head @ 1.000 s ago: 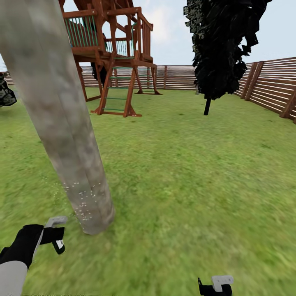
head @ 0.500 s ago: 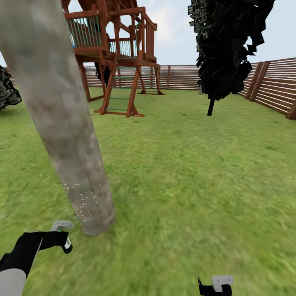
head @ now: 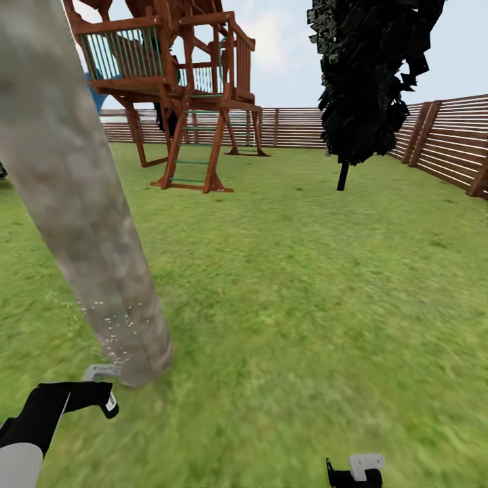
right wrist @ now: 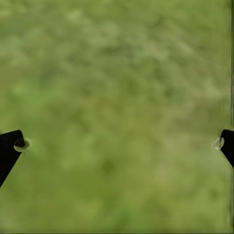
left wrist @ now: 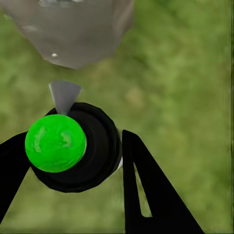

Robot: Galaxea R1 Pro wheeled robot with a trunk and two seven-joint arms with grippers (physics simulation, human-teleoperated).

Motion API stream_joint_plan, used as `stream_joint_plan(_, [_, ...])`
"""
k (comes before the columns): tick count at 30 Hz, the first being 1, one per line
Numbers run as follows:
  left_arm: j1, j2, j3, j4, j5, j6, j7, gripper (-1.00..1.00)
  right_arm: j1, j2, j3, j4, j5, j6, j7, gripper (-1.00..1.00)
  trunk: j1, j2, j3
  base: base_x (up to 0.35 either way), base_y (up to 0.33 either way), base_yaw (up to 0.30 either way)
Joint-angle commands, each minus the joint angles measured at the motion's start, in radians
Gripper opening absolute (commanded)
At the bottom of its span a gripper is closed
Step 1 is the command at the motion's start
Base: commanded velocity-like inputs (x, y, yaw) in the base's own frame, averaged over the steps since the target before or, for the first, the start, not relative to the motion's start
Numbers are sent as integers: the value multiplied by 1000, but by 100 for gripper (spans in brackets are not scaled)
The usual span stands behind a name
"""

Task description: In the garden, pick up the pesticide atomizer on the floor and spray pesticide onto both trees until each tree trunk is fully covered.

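Observation:
One thick, blotchy grey-beige tree trunk (head: 81, 203) leans across the left of the head view, and its base stands on the grass floor (head: 305, 305). Whitish pesticide speckles (head: 112, 332) dot the trunk's lowest part and the air just left of it. My left gripper (head: 102, 396) is low, just in front of the trunk's base, shut on the pesticide atomizer (head: 100, 372). In the left wrist view the atomizer (left wrist: 73, 146) shows a bright green round cap and a grey nozzle aimed at the trunk (left wrist: 73, 29). My right gripper (head: 356, 471) hangs open over bare grass, fingertips (right wrist: 19, 144) wide apart.
A brown wooden play tower (head: 183, 95) with a ladder stands behind the trunk. A black-leaved tree (head: 366, 74) with a thin stem grows at the back right. A slatted wooden fence (head: 447, 142) rings the lawn. Open grass stretches ahead and to the right.
The view shifted, so the trunk now sits further left in the picture. My left gripper moved a little to the right with the atomizer one second ago and has held still since. Speckles now spread left of the trunk's base.

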Motion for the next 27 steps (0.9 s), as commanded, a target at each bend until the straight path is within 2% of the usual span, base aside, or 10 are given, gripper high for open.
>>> stream_joint_plan(1, [0, 0, 0, 0, 0, 0, 0, -100, 0, 0, 0, 0, 0, 0, 0, 100, 0, 0, 0, -5, -274, 0])
stream_joint_plan(4, [-1, 0, -2, 1, -3, 2, 5, -100, 0, 0, 0, 1, 1, 0, 0, 100, 0, 0, 0, 67, -274, 0])
stream_joint_plan(7, [-2, 2, -2, 3, -4, 77, 8, -100, 0, 0, 0, 1, 1, 0, 0, 100, 0, 0, 0, 110, -275, 0])
stream_joint_plan(9, [-2, 2, -2, 3, -5, 87, 9, -100, 0, 0, 0, 0, 1, 0, 0, 100, 0, 0, 0, 113, -275, 0])
stream_joint_plan(10, [-2, 3, -2, 3, -11, 89, 11, -100, 0, 0, -1, 0, 0, 0, 0, 100, 0, 0, 0, 81, -274, 0])
stream_joint_plan(13, [-2, 1, 2, 3, -66, 99, 13, -100, 0, 1, -1, 0, -1, 0, 0, 100, 0, 0, 0, 16, -275, 108])
stream_joint_plan(18, [-2, 1, 11, 3, -78, 113, 18, -100, 0, 1, -1, 0, -1, 0, 0, 100, 0, 0, 0, 1, -276, 267])
stream_joint_plan(19, [-3, 4, 13, 3, -78, 114, 32, -100, 0, 1, -1, 0, -1, 0, 0, 100, 0, 0, 0, 0, -277, 277])
stream_joint_plan(22, [-3, -2, 14, 4, -71, 123, 136, -100, 0, 1, -1, 0, -1, 0, 0, 100, 0, 0, 0, 0, -277, 278])
stream_joint_plan(27, [-3, -6, 10, 5, -67, 125, 145, -100, 0, 1, -1, 0, -1, 0, 0, 100, 0, 0, 0, 1, -277, 154])
